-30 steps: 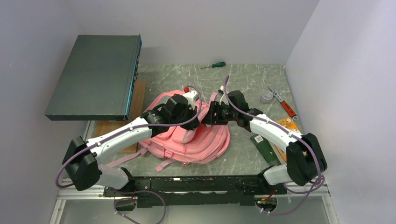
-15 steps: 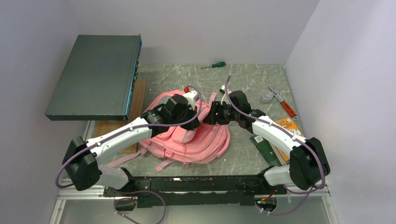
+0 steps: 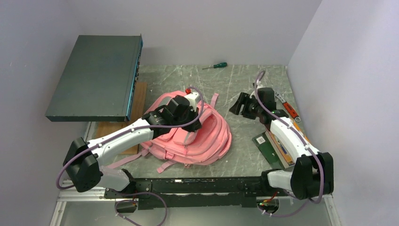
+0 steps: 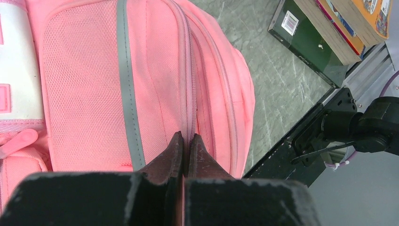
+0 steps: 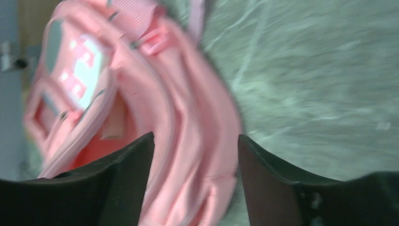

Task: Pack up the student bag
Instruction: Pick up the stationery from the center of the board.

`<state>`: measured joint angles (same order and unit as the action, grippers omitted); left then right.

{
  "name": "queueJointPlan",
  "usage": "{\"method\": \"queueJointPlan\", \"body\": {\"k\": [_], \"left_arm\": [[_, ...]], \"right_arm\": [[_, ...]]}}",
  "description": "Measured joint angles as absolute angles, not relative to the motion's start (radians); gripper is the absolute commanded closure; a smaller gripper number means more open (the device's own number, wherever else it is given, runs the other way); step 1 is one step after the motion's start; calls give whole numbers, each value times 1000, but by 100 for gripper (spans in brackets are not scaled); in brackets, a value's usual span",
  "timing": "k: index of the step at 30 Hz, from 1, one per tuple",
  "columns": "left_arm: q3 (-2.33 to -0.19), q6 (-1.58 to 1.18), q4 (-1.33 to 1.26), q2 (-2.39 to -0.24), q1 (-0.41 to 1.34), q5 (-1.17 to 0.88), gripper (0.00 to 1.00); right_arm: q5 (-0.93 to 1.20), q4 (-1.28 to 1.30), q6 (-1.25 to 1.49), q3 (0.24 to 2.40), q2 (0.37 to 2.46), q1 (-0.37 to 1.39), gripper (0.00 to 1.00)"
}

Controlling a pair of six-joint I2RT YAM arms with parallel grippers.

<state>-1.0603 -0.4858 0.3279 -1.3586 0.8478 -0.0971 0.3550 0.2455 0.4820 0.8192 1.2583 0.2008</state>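
The student bag point(image 3: 207, 141), pink with grey trim, lies flat in the middle of the table. My left gripper point(image 3: 194, 123) rests on top of it. In the left wrist view its jaws point(image 4: 186, 136) are pressed together on the zipper seam of the bag point(image 4: 84, 94), with a thin strip of pink between them. My right gripper point(image 3: 242, 104) hangs open above bare table to the right of the bag, apart from it. The blurred right wrist view shows its spread gripper point(image 5: 195, 146) with nothing held and the bag point(image 5: 188, 117) beyond, its white label patch point(image 5: 87, 70) at upper left.
A large dark flat box point(image 3: 96, 77) sits raised at the back left over a wooden board point(image 3: 136, 101). A green screwdriver point(image 3: 215, 66) lies at the back. Stacked books point(image 3: 270, 146), a red-handled tool point(image 3: 288, 107) and a small clear cup point(image 3: 268, 98) lie at the right.
My right gripper has pulled back from the bag's top edge to the right and now hangs over the table. The left gripper and the bag have stayed where they were.
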Motion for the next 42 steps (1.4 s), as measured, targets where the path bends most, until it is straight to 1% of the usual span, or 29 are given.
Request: {"method": "queueJointPlan", "body": {"k": [1, 2, 3, 8, 14, 21, 28, 31, 34, 38, 42], "left_arm": [[-1060, -484, 328, -1359, 847, -97, 100], [-1060, -484, 328, -1360, 848, -98, 100], [-1060, -483, 328, -1360, 848, -98, 100], [-1061, -479, 327, -1375, 848, -107, 100], [-1065, -474, 326, -1389, 847, -134, 100], [-1065, -462, 327, -1389, 847, -136, 100], [-1065, -459, 326, -1398, 847, -151, 100], [-1065, -459, 325, -1414, 847, -163, 100], [-1073, -458, 326, -1430, 847, -170, 100], [-1077, -461, 327, -1437, 847, -173, 100], [-1083, -461, 331, -1442, 847, -173, 100]], "right_arm": [[310, 267, 467, 829, 1246, 179, 14], [263, 282, 463, 836, 1236, 153, 10], [224, 287, 466, 839, 1225, 128, 9], [1, 274, 502, 841, 1246, -16, 7], [-232, 231, 495, 960, 1487, -57, 7], [-341, 177, 408, 1099, 1716, -76, 6], [-331, 165, 304, 1271, 1921, -99, 6], [-300, 164, 279, 1340, 1994, -116, 10], [-271, 166, 265, 1346, 2011, -130, 19], [-239, 187, 260, 1369, 2026, -136, 28], [-220, 187, 258, 1372, 2027, -136, 42]]}}
